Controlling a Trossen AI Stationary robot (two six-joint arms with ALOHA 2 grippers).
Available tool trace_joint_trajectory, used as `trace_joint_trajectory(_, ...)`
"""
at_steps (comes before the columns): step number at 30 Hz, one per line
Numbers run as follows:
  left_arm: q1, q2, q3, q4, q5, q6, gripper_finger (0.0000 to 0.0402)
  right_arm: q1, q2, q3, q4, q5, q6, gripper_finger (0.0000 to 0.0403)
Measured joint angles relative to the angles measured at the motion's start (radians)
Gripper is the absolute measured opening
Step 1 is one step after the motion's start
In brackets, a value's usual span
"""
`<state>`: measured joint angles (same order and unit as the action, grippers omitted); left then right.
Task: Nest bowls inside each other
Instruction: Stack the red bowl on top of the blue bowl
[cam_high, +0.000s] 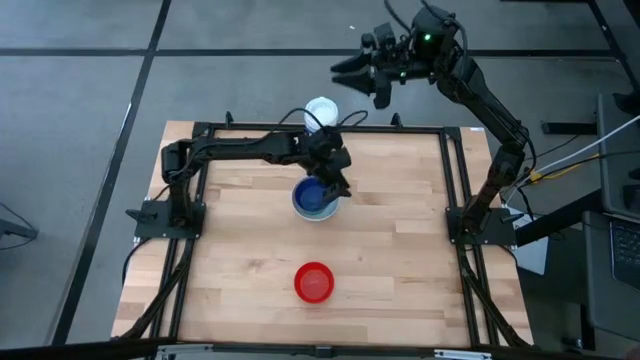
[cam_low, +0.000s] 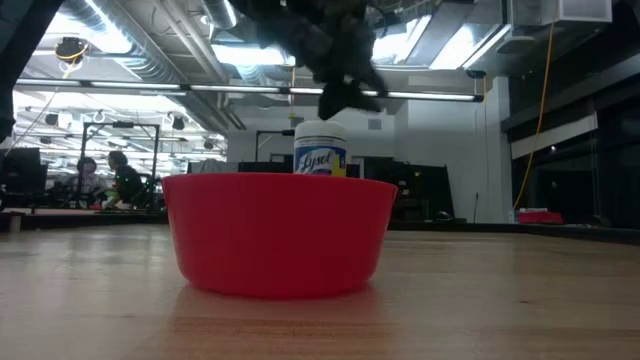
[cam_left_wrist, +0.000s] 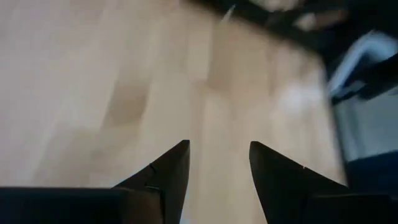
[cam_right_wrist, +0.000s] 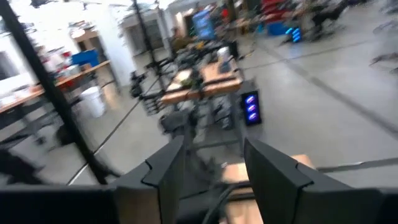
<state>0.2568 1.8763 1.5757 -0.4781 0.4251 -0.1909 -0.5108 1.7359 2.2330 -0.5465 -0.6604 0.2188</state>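
A stack of bowls (cam_high: 314, 199), blue inside with a pale outer rim, sits at the table's middle. My left gripper (cam_high: 341, 190) hovers just past the stack's right rim, open, with only bare wood showing between its fingers (cam_left_wrist: 219, 146). A red bowl (cam_high: 314, 282) stands alone nearer the front edge, its base on the table; it fills the low view (cam_low: 280, 235) and hides the stack there. My right gripper (cam_high: 342, 75) is raised beyond the table's far edge, open (cam_right_wrist: 208, 143), and holds nothing.
A white-lidded, yellow-labelled canister (cam_high: 320, 110) stands at the table's far edge, behind the stack, and rises behind the red bowl in the low view (cam_low: 320, 150). A black frame (cam_high: 450, 170) runs around the table. Bare wood lies left and right of the bowls.
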Motion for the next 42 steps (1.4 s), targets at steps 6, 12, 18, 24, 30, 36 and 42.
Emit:
trace_joint_trajectory(6, -0.043, -0.053, 0.0, -0.032, 0.087, -0.082, 0.0162, 0.075, 0.0, 0.0, -0.016, -0.009, -0.044, 0.016)
trace_joint_trajectory(12, -0.091, -0.108, 0.002, -0.252, 0.072, -0.064, 0.0159, 0.156, 0.0, 0.0, -0.019, 0.021, -0.053, 0.0164)
trace_joint_trajectory(18, -0.182, -0.093, -0.019, -0.477, -0.032, 0.011, 0.0167, 0.209, 0.001, 0.0, -0.018, 0.038, -0.078, 0.0179)
trace_joint_trajectory(24, -0.256, -0.084, -0.106, -0.385, -0.034, -0.055, 0.0175, 0.231, 0.007, 0.0, -0.017, 0.043, -0.077, 0.0187)
trace_joint_trajectory(30, -0.301, -0.084, -0.17, -0.253, 0.005, -0.124, 0.0176, 0.254, 0.007, 0.0, -0.015, 0.043, -0.077, 0.018)
trace_joint_trajectory(36, -0.336, -0.084, -0.233, -0.169, 0.019, -0.189, 0.0176, 0.266, 0.007, 0.0, -0.015, 0.043, -0.077, 0.0171)
trace_joint_trajectory(42, -0.339, -0.072, -0.245, -0.144, 0.019, -0.192, 0.0176, 0.27, 0.007, 0.0, -0.014, 0.043, -0.077, 0.0175)
